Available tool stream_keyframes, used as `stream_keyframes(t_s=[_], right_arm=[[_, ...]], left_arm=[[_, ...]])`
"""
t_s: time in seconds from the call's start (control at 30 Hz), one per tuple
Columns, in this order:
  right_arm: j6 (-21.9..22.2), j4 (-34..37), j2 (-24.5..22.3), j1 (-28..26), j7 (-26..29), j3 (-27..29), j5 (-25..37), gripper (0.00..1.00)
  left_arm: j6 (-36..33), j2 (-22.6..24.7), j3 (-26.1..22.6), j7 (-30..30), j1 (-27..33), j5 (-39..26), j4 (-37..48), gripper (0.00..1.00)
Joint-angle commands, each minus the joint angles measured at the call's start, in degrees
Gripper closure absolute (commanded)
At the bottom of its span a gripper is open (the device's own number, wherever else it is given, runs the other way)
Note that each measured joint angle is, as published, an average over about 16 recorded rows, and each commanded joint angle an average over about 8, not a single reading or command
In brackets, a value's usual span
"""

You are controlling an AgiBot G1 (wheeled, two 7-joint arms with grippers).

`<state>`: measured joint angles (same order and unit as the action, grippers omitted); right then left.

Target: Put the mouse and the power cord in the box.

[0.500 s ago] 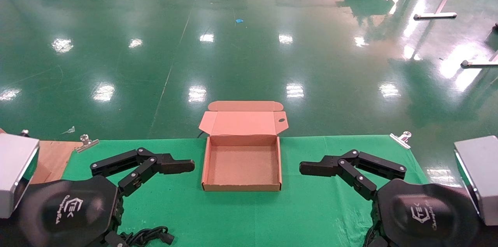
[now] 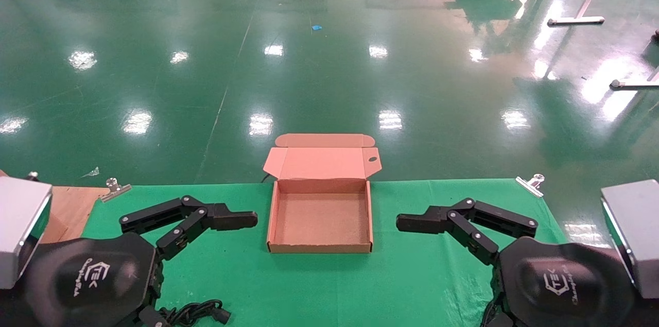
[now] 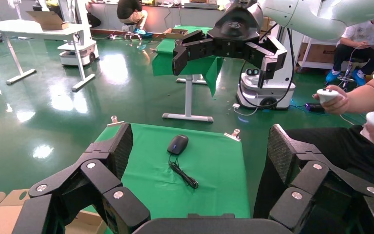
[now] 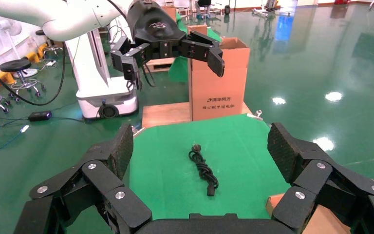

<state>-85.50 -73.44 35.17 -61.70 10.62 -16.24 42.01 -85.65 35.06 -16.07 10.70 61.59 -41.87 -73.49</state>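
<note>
**Starting layout, both items outside the box.** We found the box (image 2: pixel 320 247) sitting open and empty at the middle of the far edge of the green cloth (image 2: pixel 412 275), its flap lid folded back away from the robot. The left gripper (image 2: pixel 239 220) and the right gripper (image 2: pixel 412 223) hovered on either side of the box, each pointing inward at it. The wrist views showed both sets of fingers spread wide and holding nothing. The power cord (image 2: pixel 198 312) lay in a loose bundle at the near edge of the cloth on the robot's left, below the left gripper. Its long axis ran across the table from side to side, and a chunky plug sat at the end nearer the middle. We therefore judged the left arm the nearer one for the cord, which called for a reach downward and back toward the robot's body, not forward. The mouse (image 3: pixel 177 144) was not visible from the head camera. The left wrist view placed it on the cloth at the robot's right, under the right gripper, with its thin cable (image 3: pixel 184 174) trailing toward the table's middle. We judged the right arm the nearer one for the mouse.
</note>
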Motion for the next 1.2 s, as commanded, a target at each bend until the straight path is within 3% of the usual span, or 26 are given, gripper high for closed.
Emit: stream_keyframes(t_s=[0.03,0.2,0.33,0.5,0.77,1.0,1.2], right_arm=[[-0.01,-0.01,-0.01,0.01,0.01,0.02,-0.01,0.00],[-0.21,-0.09,-0.11,-0.20,-0.21,-0.32,0.88,0.00],[-1.14,0.33,-0.09,-2.01,-1.09,-2.22,5.67,0.00],[-3.57,3.37,1.36,-7.50,-3.89,-7.20,16.74,0.00],[-4.28,11.42,6.81,-18.72,-12.93,-18.82,39.74,0.00],[-0.83,19.84,13.78,-25.25,-23.76,-26.86,56.38,0.00],[3.59,27.43,18.94,-27.10,-31.15,-31.08,65.07,0.00]], left_arm=[[0.03,0.01,-0.03,-0.04,0.04,-0.02,0.06,0.00],[-0.31,0.14,-0.53,-0.35,0.40,-1.10,-0.17,0.00],[-1.44,0.87,-2.56,-0.60,2.35,-5.28,-0.32,0.00],[-3.17,3.07,-7.05,-1.39,7.19,-14.06,2.47,0.00],[-3.62,7.32,-15.50,-6.95,15.46,-31.36,13.53,0.00],[-0.75,11.57,-21.66,-14.68,21.78,-45.61,26.66,0.00],[2.34,15.30,-25.53,-21.07,25.80,-54.24,37.76,0.00]])
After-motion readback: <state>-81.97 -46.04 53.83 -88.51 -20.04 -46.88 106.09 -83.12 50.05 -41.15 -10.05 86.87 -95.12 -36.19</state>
